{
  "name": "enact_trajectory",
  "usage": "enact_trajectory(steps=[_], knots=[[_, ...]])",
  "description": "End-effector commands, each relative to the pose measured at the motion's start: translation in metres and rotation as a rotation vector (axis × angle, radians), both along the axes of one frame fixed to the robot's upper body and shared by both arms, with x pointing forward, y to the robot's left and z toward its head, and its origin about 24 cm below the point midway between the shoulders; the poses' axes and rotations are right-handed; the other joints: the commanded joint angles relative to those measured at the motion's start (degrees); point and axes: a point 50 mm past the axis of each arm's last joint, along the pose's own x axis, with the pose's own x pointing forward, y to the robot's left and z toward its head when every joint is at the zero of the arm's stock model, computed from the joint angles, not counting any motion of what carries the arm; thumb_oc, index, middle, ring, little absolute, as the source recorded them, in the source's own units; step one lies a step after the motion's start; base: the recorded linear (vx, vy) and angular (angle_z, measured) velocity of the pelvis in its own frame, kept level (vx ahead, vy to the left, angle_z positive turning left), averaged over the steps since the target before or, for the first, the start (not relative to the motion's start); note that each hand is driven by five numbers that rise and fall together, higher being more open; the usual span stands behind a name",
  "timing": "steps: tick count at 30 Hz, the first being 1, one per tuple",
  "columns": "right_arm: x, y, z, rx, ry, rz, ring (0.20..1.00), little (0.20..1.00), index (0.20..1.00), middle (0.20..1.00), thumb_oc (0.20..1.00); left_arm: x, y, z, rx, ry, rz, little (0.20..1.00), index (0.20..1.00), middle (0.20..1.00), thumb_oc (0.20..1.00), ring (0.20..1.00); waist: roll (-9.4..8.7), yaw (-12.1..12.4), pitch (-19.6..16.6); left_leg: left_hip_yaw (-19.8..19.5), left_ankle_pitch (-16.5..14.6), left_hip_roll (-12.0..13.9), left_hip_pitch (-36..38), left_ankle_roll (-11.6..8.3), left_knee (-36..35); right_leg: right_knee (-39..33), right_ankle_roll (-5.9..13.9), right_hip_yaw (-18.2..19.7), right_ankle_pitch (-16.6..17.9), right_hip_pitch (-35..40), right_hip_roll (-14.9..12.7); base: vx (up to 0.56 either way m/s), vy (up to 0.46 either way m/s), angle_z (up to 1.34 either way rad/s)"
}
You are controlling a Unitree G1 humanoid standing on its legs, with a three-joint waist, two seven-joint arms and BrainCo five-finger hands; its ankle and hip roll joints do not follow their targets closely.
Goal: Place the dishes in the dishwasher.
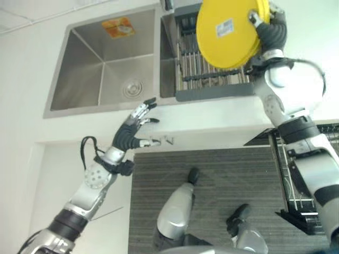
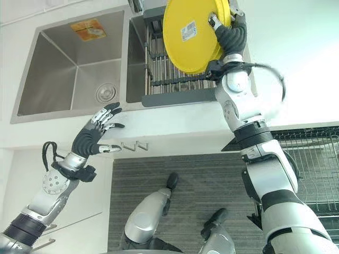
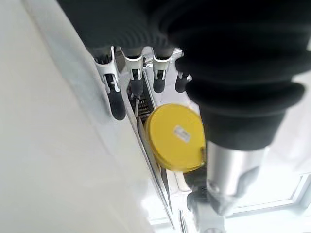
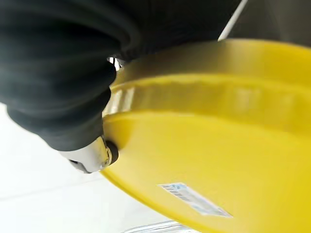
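Note:
A yellow plate [image 1: 226,33] with a white sticker on its underside is held tilted over the grey dish rack [image 1: 212,80] in the sink's right-hand basin. My right hand [image 1: 271,27] is shut on the plate's rim, and the thumb [image 4: 99,154] presses on the underside. The left hand [image 1: 133,131] hovers open over the white counter's front edge, near the left basin, with its fingers [image 3: 114,99] straight and nothing in them. From the left wrist the plate [image 3: 176,139] shows beyond those fingers.
The steel sink [image 1: 100,69] has a drain and an orange patch [image 1: 117,26] on its far wall. A dark wire dishwasher rack [image 2: 318,153] is pulled out at the right. Two small hooks [image 1: 163,140] hang below the counter edge. Grey ribbed flooring lies below.

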Motion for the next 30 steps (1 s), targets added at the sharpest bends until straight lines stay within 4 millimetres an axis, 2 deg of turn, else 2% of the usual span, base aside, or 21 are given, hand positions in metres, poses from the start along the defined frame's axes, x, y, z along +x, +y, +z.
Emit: enact_trajectory(steps=[1, 4, 8, 14, 20, 25, 30], knots=[[-0.025, 0.012, 0.031, 0.043, -0.226, 0.062, 0.200, 0.200, 0.200, 0.200, 0.200, -0.009, -0.008, 0.010, -0.042, -0.061, -0.052, 1.000, 1.000, 1.000, 1.000, 1.000, -2.14, 1.1, -5.0, 2.6, -2.9, -3.0, -4.3, 1.65, 0.2, 3.9, 0.78, -5.4, -10.8, 7.4, 0.7, 0.00, -0.022, -0.09], [-0.030, 0.017, 0.025, 0.060, -0.217, 0.110, 0.200, 0.200, 0.200, 0.200, 0.200, -0.012, -0.008, 0.005, -0.052, -0.032, -0.051, 1.000, 1.000, 1.000, 1.000, 1.000, -2.15, 0.7, -6.9, 3.0, -3.2, -2.5, -2.5, 1.44, -0.5, 3.0, 0.84, -5.6, -10.3, 8.6, 0.7, 0.02, -0.029, -0.06], [-0.035, 0.022, 0.008, 0.189, -0.149, 0.206, 0.200, 0.200, 0.200, 0.200, 0.200, -0.018, -0.008, -0.007, -0.047, 0.019, -0.059, 1.000, 1.000, 1.000, 1.000, 1.000, -3.05, -0.5, -10.3, 4.7, -3.7, -1.2, 1.2, 0.94, -1.9, 1.1, 0.59, -6.1, -9.9, 11.0, 1.3, 0.04, -0.073, -0.06], [-0.038, 0.016, -0.020, 0.407, -0.069, 0.265, 0.200, 0.200, 0.200, 0.200, 0.200, -0.027, -0.009, -0.020, -0.030, 0.067, -0.059, 1.000, 1.000, 1.000, 1.000, 1.000, -4.14, -2.0, -14.6, 5.7, -4.7, -0.1, 5.9, 0.38, -3.5, -3.0, 0.29, -5.6, -7.9, 13.6, 2.2, 0.03, -0.110, -0.06], [-0.051, 0.005, -0.037, 0.558, -0.100, 0.287, 0.200, 0.200, 0.200, 0.200, 0.200, -0.031, -0.009, -0.027, -0.017, 0.078, -0.049, 1.000, 1.000, 1.000, 1.000, 1.000, -4.80, -4.5, -17.3, 7.3, -5.0, 0.9, 9.2, 0.27, -4.9, -7.0, -0.17, -4.4, -4.9, 14.4, 2.7, -0.05, -0.141, -0.18], [-0.075, -0.010, -0.055, 0.618, -0.158, 0.339, 0.200, 0.200, 0.200, 0.200, 0.200, -0.028, -0.007, -0.025, -0.043, 0.049, 0.026, 1.000, 1.000, 1.000, 1.000, 1.000, -5.74, -10.2, -19.5, 11.7, -6.9, 2.3, 12.1, -0.61, -4.8, -10.4, -0.21, -0.9, -2.9, 14.2, 3.2, -0.12, -0.230, -0.50], [-0.088, -0.026, -0.069, 0.653, -0.179, 0.370, 0.200, 0.200, 0.200, 0.200, 0.200, -0.024, -0.009, -0.022, -0.052, 0.042, 0.040, 1.000, 1.000, 1.000, 1.000, 1.000, -5.80, -13.6, -20.5, 14.6, -8.0, 3.4, 12.8, -0.98, -2.7, -10.7, -0.89, 0.9, -2.6, 13.6, 3.7, -0.07, -0.142, -0.50]])
